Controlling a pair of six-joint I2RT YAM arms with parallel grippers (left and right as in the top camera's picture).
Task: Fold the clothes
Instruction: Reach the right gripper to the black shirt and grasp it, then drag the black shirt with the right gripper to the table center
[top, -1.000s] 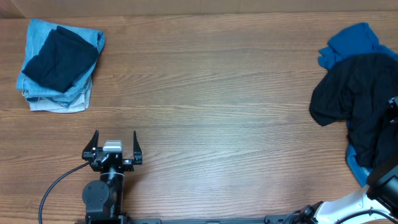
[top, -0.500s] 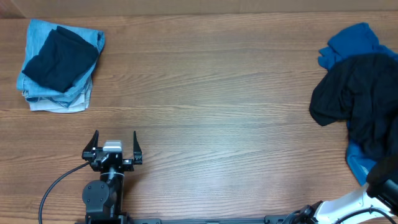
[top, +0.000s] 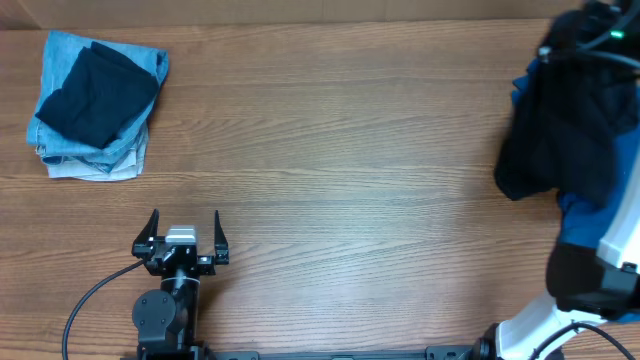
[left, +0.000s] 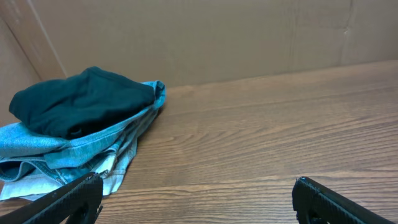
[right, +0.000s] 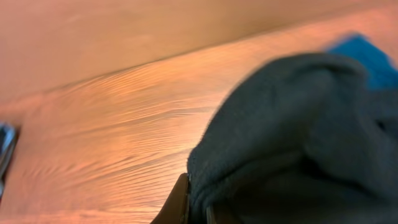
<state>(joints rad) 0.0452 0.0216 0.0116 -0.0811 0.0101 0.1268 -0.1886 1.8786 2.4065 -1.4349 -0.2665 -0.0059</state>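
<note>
Left gripper (top: 186, 215) sits near the front edge on the left side, jaws spread wide with nothing between them. Its tips point toward the far edge. A black cable (top: 90, 300) curls off its base.

The whole middle of the table (top: 350, 150) is bare wood, brown with a long grain running left to right.

Far left corner has the stack (top: 95, 160): light blue denim folded in flat layers, edges a bit uneven, with a dark folded piece (top: 95, 90) lying on top. From the left wrist view it sits close to the cardboard wall (left: 186, 37) behind the table.

The unfolded stuff is all at the right edge. The dark cloth (top: 560, 130) is a soft, limp, matte heap, rumpled with no clear shape. The blue cloth (top: 580, 212) pokes out from under it, brighter and crumpled.

Right gripper (right: 196, 210) is up near the far right corner, pinched closed on a fold of the dark cloth. The wrist view is blurry, but the fabric bunches right at the fingers. The arm runs along the right edge over the heap.
</note>
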